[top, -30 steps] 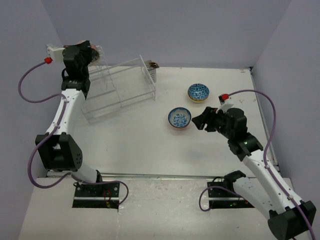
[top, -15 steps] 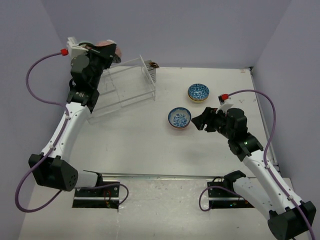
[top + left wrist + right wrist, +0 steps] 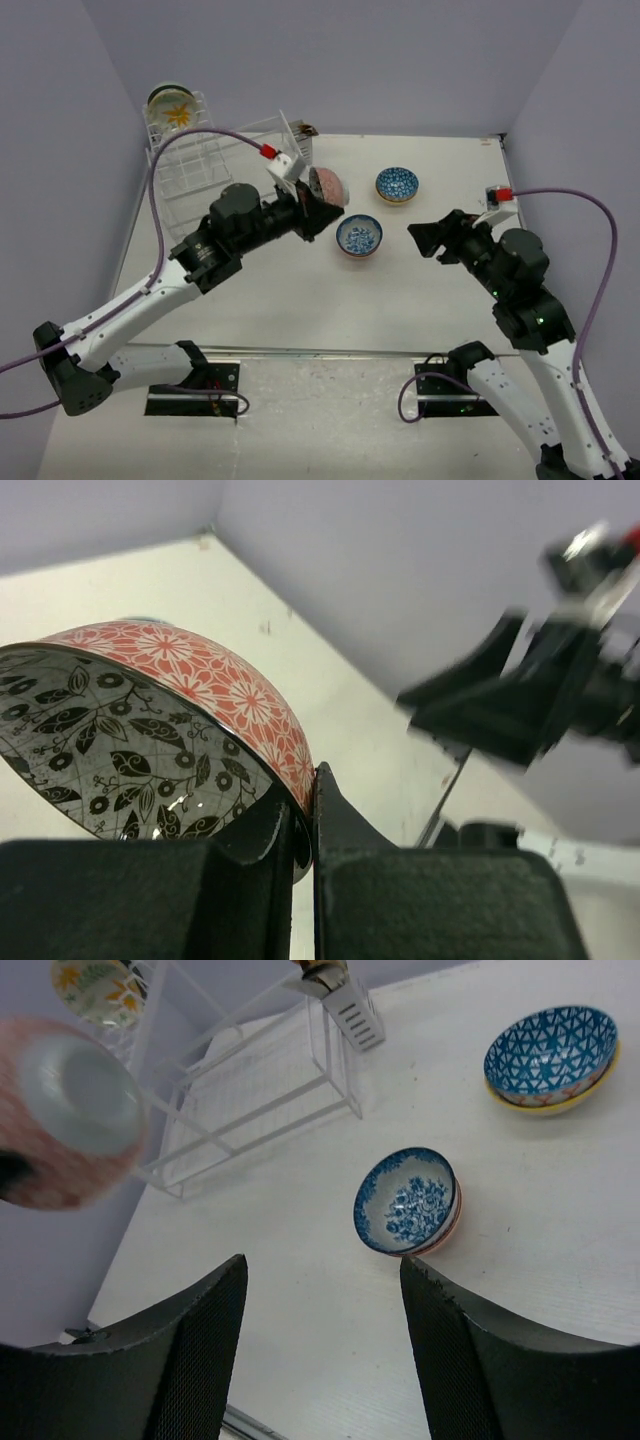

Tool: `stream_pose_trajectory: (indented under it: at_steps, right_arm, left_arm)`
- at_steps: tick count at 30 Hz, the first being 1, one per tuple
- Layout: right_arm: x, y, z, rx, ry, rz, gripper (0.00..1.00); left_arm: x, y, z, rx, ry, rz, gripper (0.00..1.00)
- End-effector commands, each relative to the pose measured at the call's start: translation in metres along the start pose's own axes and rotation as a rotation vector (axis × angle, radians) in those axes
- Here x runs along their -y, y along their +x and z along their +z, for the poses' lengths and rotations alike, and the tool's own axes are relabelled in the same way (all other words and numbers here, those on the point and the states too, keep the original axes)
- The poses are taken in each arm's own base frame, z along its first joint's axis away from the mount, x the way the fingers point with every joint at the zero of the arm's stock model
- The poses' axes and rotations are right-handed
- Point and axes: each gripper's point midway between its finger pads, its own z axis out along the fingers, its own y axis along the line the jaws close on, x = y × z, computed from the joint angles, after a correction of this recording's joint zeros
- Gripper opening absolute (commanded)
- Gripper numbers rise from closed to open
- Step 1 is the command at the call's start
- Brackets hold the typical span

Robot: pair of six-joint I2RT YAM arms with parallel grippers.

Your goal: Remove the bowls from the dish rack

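Grips the red bowl [image 3: 328, 186] by the rim in the left end effector [image 3: 312, 212], aloft at 11 o'clock from a blue bowl [image 3: 359, 236]. Holds the right end effector [image 3: 425, 238] wide at 3 o'clock.

The red bowl [image 3: 225, 695] is gleaming like glazed ceramic; the rack [image 3: 195, 170] is showing white wire, the table [image 3: 290, 295] matt.

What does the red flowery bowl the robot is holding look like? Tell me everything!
The red bowl is small, round and glossy, like glazed ceramic. Outside: white flowers on orange-red. Inside: black leaves on pale grey. The left gripper pinches its rim, holding it tipped on its side in the air above the table; nothing else touches it.
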Motion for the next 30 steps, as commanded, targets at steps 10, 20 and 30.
stream_pose_trajectory:
  at_steps: [10, 20, 30]
  right_arm:
    - [-0.016, 0.045, 0.006, -0.407, 0.001, -0.092, 0.7]
    - [-0.013, 0.123, 0.007, -0.736, 0.028, -0.233, 0.74]
    - [-0.004, 0.193, -0.003, -0.956, 0.077, -0.366, 0.53]
  left_arm:
    - [0.025, 0.222, -0.043, -0.545, 0.043, 0.668, 0.0]
    - [0.04, 0.279, -0.071, -0.77, 0.313, 0.961, 0.0]
    - [0.044, 0.272, -0.065, -0.869, 0.324, 1.034, 0.0]
